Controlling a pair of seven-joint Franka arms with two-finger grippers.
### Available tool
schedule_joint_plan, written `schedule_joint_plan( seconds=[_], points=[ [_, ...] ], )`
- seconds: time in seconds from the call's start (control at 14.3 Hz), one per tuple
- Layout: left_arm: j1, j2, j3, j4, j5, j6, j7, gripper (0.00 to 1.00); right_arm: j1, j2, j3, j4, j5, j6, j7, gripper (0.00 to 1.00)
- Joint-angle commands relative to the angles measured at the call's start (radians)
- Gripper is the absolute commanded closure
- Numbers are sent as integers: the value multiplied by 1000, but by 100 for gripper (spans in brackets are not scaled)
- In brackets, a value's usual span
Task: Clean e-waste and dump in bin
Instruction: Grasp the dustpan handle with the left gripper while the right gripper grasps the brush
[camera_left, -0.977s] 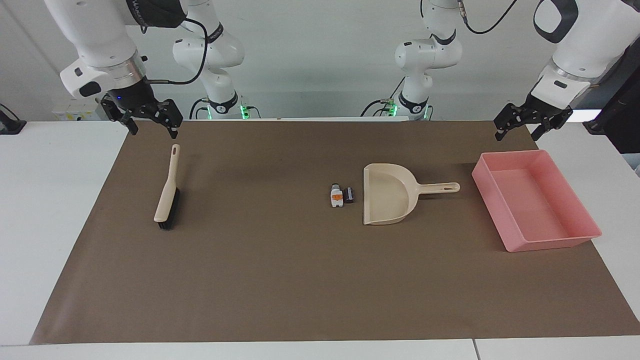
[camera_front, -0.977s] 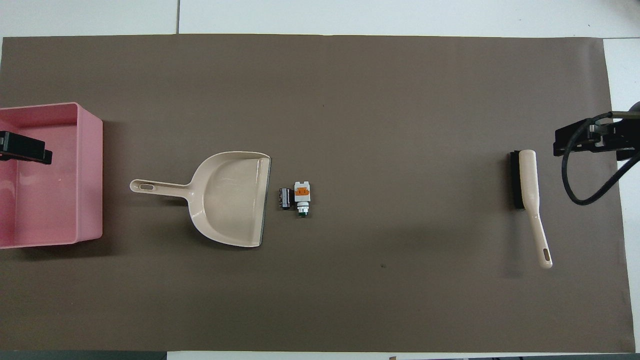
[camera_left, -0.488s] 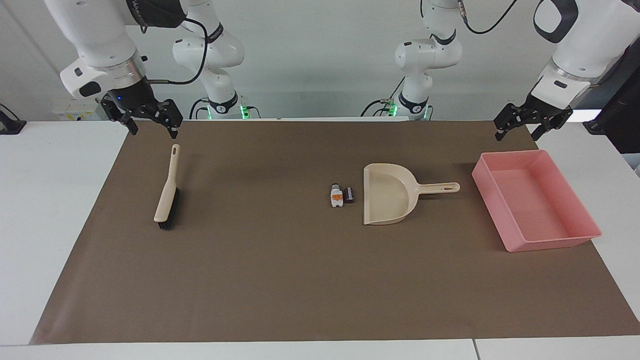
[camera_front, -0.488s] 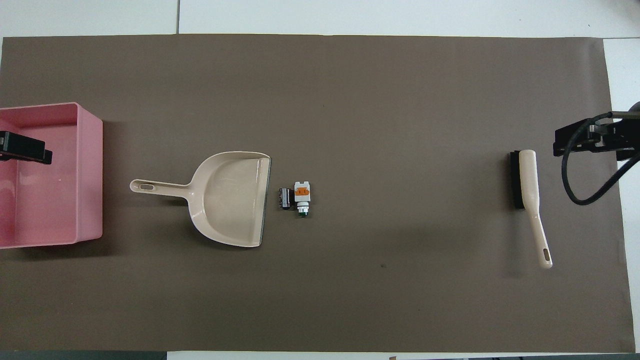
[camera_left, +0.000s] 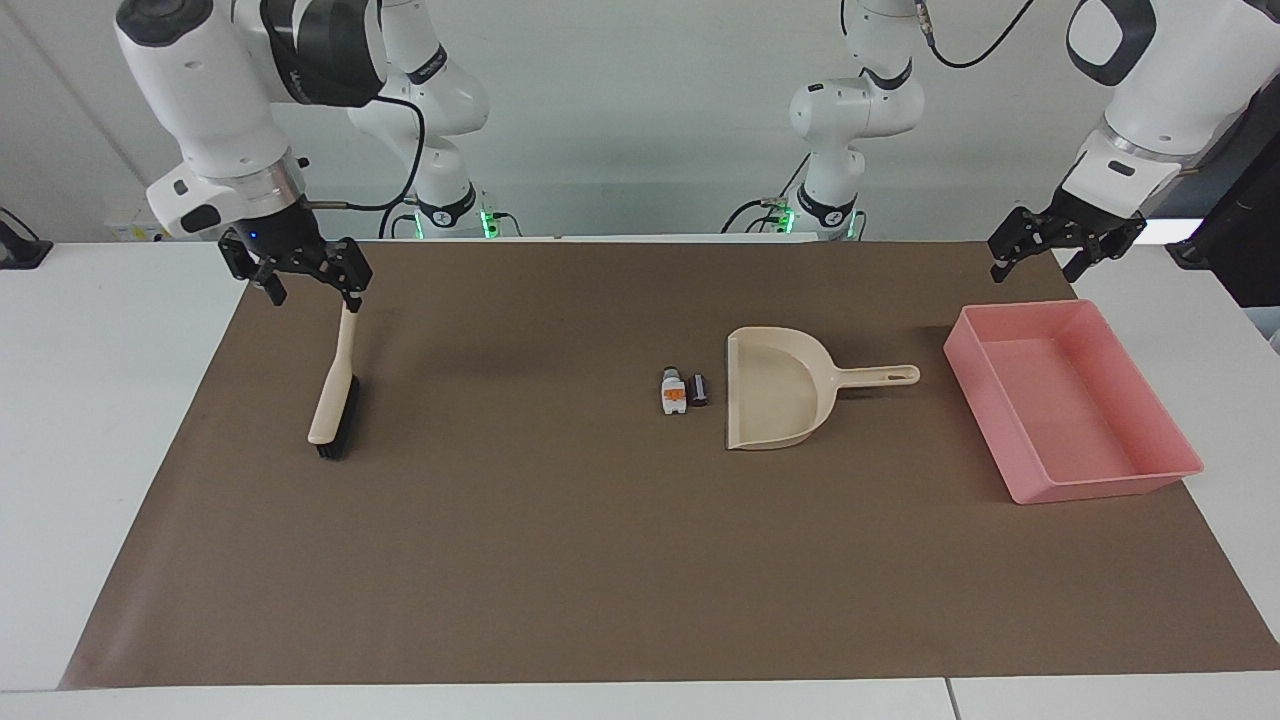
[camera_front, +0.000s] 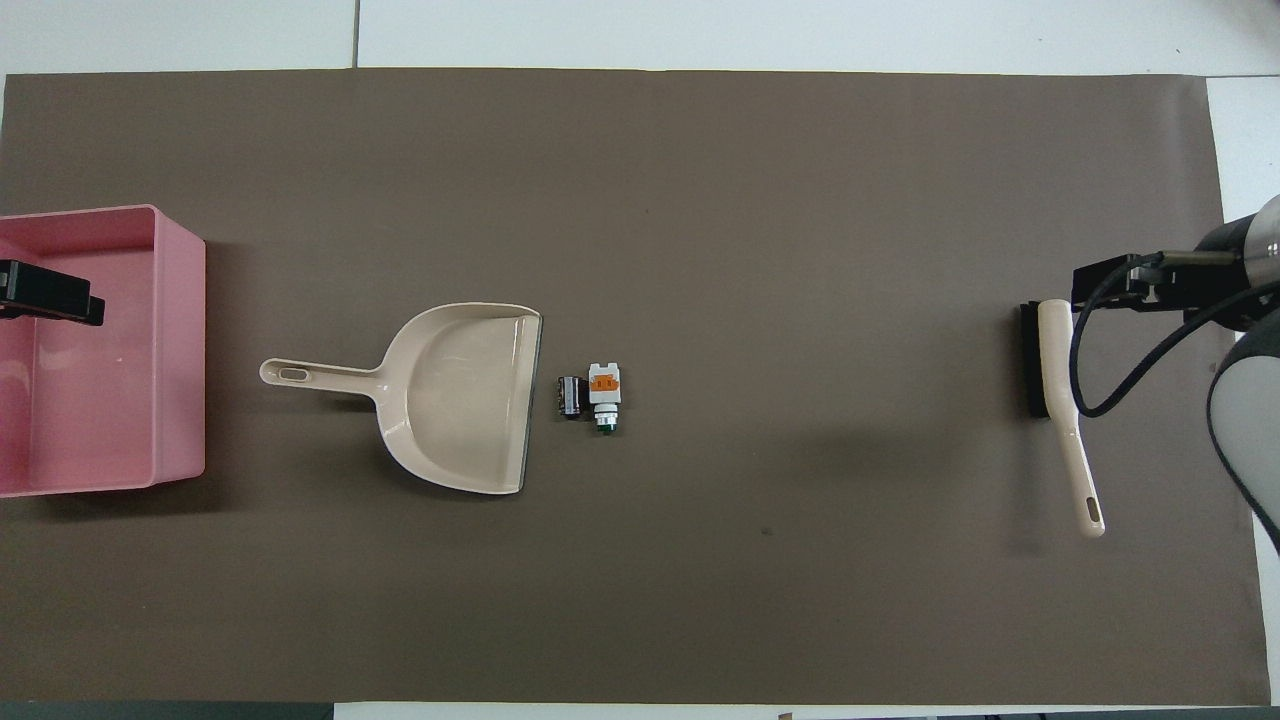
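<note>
The right gripper (camera_left: 308, 283) hung over the brush (camera_left: 335, 400) head, fingers apart. The left gripper (camera_left: 1066, 250), fingers apart, waited above the pink bin (camera_left: 1168, 474). The 2 e-waste bits (camera_left: 683, 390) lay just beside the dustpan (camera_left: 775, 400) mouth.

Mat centre: the dustpan (camera_left: 775, 400) lies mouth toward the e-waste (camera_left: 684, 390), the two bits just beside its lip.
Right arm's end: the brush (camera_left: 333, 392) lies alone on the brown mat (camera_left: 560, 560), the right gripper (camera_left: 311, 283) open over its head.
Left arm's end: the bin (camera_left: 1070, 413) sits midway along the mat's side, the left gripper (camera_left: 1066, 245) open above its nearer edge.
Between brush and e-waste: bare mat.
Between dustpan handle and bin: a narrow lane.
</note>
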Motion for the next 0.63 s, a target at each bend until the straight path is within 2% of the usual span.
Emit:
schedule_joint_plan(
  seconds=[0.0,0.21,0.56],
  points=[
    [6,-16,-8,-28,-4,61,19,1,-63,-81,1,-220,5,93,-77,0],
    [-5,-16,-9,-32,-6,67,242,1,-143,-72,1,-346,5,186,-165,1],
    [-5,-31,-9,-86,-7,147,603,1,-198,-66,1,-515,31,316,-183,1]
  ],
)
